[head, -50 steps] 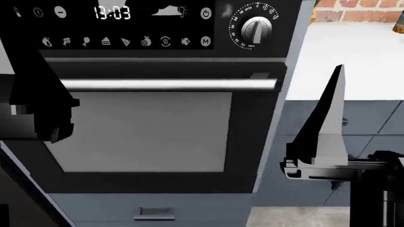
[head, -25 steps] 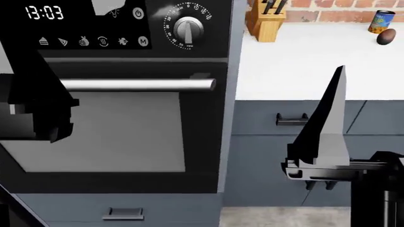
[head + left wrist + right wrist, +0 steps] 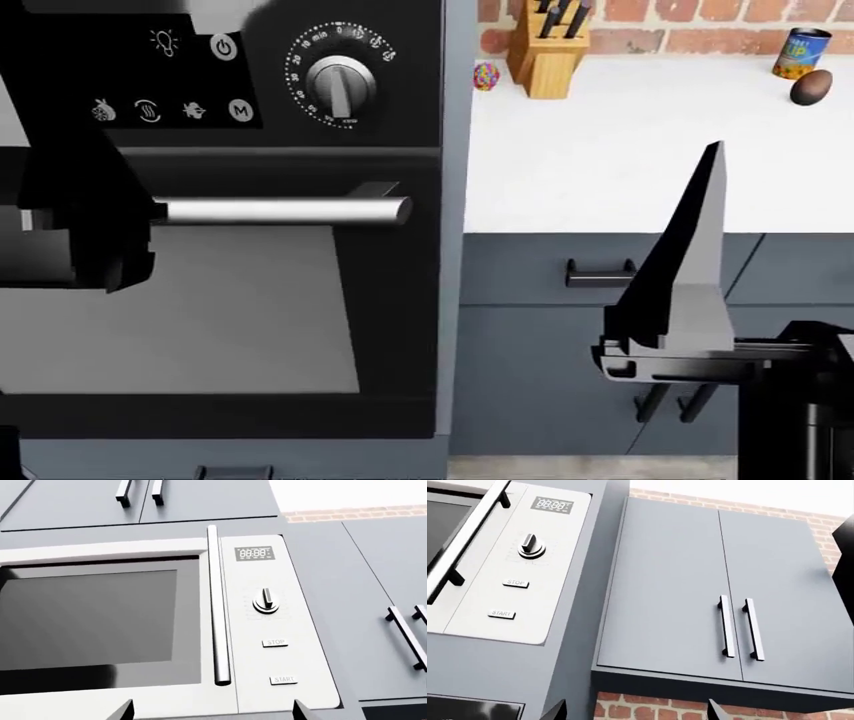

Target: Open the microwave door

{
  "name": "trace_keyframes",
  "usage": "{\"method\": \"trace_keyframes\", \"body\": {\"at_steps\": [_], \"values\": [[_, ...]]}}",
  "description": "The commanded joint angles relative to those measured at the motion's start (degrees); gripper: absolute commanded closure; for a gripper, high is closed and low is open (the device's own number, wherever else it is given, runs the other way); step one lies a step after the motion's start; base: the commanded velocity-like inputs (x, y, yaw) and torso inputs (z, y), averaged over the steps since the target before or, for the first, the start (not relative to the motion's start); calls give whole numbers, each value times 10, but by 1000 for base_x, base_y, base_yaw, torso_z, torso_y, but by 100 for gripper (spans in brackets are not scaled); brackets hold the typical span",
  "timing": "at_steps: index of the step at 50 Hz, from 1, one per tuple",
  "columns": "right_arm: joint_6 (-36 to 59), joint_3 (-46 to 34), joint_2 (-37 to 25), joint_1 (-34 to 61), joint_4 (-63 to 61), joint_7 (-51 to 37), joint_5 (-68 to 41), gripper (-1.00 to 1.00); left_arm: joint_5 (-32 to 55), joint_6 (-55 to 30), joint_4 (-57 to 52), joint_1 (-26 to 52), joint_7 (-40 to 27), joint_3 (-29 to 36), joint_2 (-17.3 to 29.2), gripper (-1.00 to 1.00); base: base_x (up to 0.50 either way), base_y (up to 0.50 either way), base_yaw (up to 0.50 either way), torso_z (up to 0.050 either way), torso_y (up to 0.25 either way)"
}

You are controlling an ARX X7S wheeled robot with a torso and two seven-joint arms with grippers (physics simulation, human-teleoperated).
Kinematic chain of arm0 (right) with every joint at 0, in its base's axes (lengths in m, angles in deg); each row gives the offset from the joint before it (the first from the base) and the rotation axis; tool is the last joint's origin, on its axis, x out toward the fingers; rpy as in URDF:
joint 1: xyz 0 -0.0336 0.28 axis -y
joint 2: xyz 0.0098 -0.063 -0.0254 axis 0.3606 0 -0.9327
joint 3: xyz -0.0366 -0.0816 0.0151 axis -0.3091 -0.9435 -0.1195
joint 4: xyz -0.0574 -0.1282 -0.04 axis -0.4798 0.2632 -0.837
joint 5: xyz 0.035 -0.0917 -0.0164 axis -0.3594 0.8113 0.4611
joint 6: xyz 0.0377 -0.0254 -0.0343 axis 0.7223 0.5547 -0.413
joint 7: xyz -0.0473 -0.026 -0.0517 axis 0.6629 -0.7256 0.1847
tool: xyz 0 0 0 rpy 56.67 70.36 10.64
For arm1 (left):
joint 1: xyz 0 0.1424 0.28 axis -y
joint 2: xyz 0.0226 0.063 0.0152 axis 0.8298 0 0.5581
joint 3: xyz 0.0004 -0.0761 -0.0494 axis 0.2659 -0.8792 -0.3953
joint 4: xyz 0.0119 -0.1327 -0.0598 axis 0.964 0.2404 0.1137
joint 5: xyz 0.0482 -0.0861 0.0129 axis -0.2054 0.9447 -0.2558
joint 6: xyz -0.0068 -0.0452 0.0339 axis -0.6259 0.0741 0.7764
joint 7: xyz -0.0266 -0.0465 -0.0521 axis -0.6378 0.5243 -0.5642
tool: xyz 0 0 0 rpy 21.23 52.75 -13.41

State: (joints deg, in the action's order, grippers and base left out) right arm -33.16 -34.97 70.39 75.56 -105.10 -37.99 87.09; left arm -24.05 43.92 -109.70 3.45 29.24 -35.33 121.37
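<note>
The microwave [image 3: 253, 695] is a silver unit set in grey cabinetry, its door [image 3: 100, 625] shut, with a dark window. A long vertical bar handle [image 3: 217, 605] runs along the door's edge, beside a panel with a display, a knob [image 3: 265, 602] and STOP and START buttons. My left gripper [image 3: 213, 712] is open, facing the door's lower edge from a distance. In the right wrist view the microwave [image 3: 527, 555] and its handle [image 3: 460, 555] sit off to one side. My right gripper [image 3: 637, 711] is open and empty, facing brick wall. The head view does not show the microwave.
The head view shows a black oven [image 3: 387, 300] with a horizontal handle [image 3: 280, 211] and a dial [image 3: 336, 78]. Beside it is a white counter [image 3: 601, 150] with a knife block [image 3: 550, 45] and a can [image 3: 798, 50]. Grey wall cupboards [image 3: 694, 590] hang beside the microwave.
The head view has swung right: the oven has slid left in view, and the counter, knife block and can have come into view. Both arms keep their place in the view.
</note>
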Motion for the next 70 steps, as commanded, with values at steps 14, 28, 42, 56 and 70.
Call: {"method": "trace_keyframes", "body": {"at_steps": [14, 28, 42, 56, 70], "values": [[-10, 6, -2, -15, -1, -6, -17, -100, 320, -173, 158, 348, 61, 17, -75, -100, 0, 0, 0, 0, 0], [-18, 9, -4, -22, -1, -9, -30, -100, 329, -294, 336, 567, 120, 76, -175, -100, 0, 0, 0, 0, 0], [-6, 5, -3, -9, -1, -3, -22, -100, 281, -309, 523, 644, 192, 109, -238, -100, 0, 0, 0, 0, 0], [-4, 5, -3, -9, -1, -4, -22, -100, 210, -285, 627, 655, 251, 158, -281, -100, 0, 0, 0, 0, 0], [-6, 5, -2, -9, -1, -3, -19, -100, 167, -263, 701, 648, 283, 187, -305, -100, 0, 0, 0, 0, 0]]}}
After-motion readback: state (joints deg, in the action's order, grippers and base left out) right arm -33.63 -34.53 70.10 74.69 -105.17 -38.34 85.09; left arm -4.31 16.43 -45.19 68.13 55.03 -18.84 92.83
